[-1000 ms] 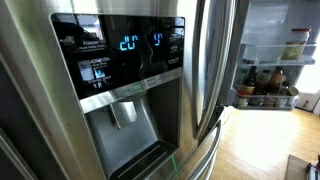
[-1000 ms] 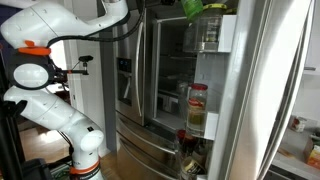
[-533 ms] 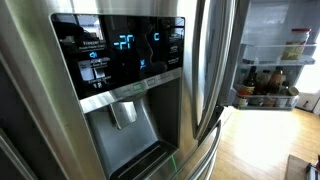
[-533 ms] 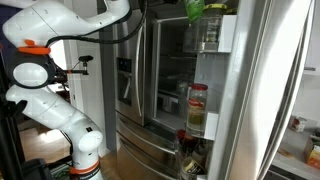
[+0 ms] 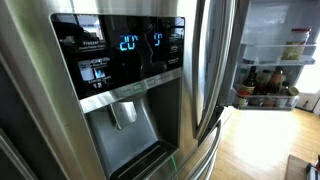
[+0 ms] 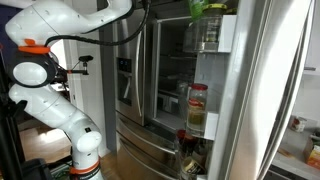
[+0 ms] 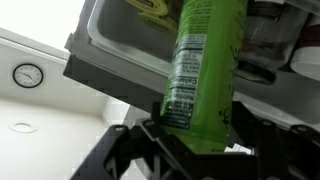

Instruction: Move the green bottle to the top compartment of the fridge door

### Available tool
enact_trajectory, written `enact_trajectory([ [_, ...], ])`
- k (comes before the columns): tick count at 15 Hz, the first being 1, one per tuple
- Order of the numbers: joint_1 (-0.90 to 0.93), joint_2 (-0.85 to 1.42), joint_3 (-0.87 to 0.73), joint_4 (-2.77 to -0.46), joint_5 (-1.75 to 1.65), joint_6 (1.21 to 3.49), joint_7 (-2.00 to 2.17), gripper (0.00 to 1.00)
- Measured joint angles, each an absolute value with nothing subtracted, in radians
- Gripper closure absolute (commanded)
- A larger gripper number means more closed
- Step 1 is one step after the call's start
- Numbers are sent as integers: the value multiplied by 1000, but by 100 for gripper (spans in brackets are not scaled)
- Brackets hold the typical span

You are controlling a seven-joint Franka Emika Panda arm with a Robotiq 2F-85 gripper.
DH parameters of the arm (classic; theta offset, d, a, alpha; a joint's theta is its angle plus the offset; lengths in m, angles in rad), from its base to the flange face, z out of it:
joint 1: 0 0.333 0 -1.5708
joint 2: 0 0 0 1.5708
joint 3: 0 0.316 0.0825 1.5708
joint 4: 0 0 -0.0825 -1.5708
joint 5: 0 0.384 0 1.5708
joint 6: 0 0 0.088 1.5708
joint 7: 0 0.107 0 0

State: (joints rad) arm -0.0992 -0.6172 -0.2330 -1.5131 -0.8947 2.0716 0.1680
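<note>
Stainless steel door (image 5: 60, 120) with a blue-lit dispenser filled the background. The green bottle (image 7: 205, 60) was clamped between the jaws of the gripper (image 7: 198, 130), high up by the top compartment (image 6: 226, 32) of the fridge door (image 6: 222, 112). A good placement probably needed the base lifted clear of the front rail and lowered fully into the bin before the grip was let go.

A blue-lit dispenser panel (image 5: 120, 55) sits in the stainless steel door (image 5: 35, 115), dark bottles (image 5: 262, 82) shelved beyond.

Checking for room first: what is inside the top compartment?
In the wrist view, something yellowish shows in the top compartment. The green bottle, held in the gripper, covers only the middle.
</note>
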Motion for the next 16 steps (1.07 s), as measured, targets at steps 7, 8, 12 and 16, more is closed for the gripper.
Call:
enact_trajectory([
  [7,-162,-574,-243,-1506,-837,2074,159,1],
  [8,-169,-569,-241,-1504,-835,2074,158,0],
  [12,-190,-553,-235,-1490,-828,2073,148,0],
  [16,-208,-546,-223,-1473,-821,2062,142,0],
])
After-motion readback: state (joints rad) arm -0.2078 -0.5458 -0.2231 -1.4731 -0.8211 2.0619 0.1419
